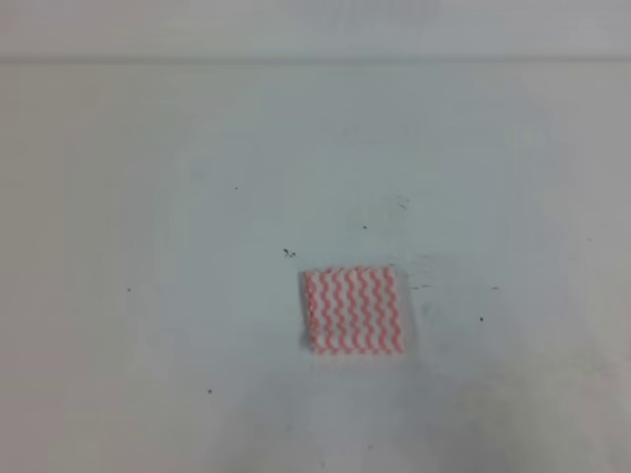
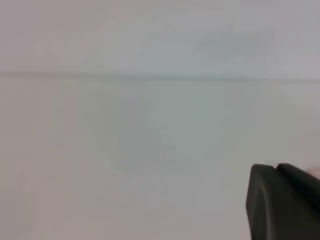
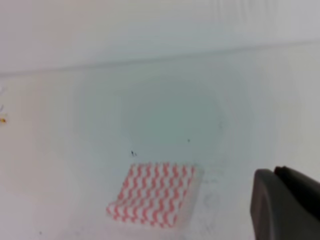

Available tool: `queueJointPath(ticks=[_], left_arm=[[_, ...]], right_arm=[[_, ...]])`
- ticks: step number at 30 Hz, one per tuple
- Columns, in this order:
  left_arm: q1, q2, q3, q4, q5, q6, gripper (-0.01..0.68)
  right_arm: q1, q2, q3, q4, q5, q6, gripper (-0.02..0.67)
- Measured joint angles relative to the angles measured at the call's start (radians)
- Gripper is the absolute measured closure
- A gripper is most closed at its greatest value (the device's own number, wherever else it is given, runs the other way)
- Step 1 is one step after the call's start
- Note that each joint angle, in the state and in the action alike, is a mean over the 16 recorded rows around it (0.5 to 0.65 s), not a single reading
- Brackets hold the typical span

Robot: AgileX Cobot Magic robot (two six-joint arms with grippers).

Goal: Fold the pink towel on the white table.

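The pink towel [image 1: 353, 310] lies flat on the white table [image 1: 177, 197], a little right of the middle, as a small, roughly square packet with layered edges. No arm or gripper appears in the exterior high view. In the right wrist view the towel [image 3: 155, 194] sits at the lower middle, and both dark fingers [image 3: 287, 205] of my right gripper jut in at the bottom right, apart from the cloth. The left wrist view shows mostly bare table [image 2: 125, 150], a bit of the towel at the right edge, and both dark fingers [image 2: 282, 202] of my left gripper at the bottom right. Each gripper's fingertips are together.
A few tiny dark specks [image 1: 288, 253] dot the tabletop around the towel. The table's far edge [image 1: 315, 61] runs across the top of the exterior high view, with a pale wall behind it.
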Motion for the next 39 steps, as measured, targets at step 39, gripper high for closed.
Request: queueJointPath(ticks=[39], left_arm=[[0.0,-0.033,0.049,-0.021,-0.105,-0.003,0.679]], right_arm=[[-0.215,-0.126,0.206,-0.098,-0.149,0.002,0.667]])
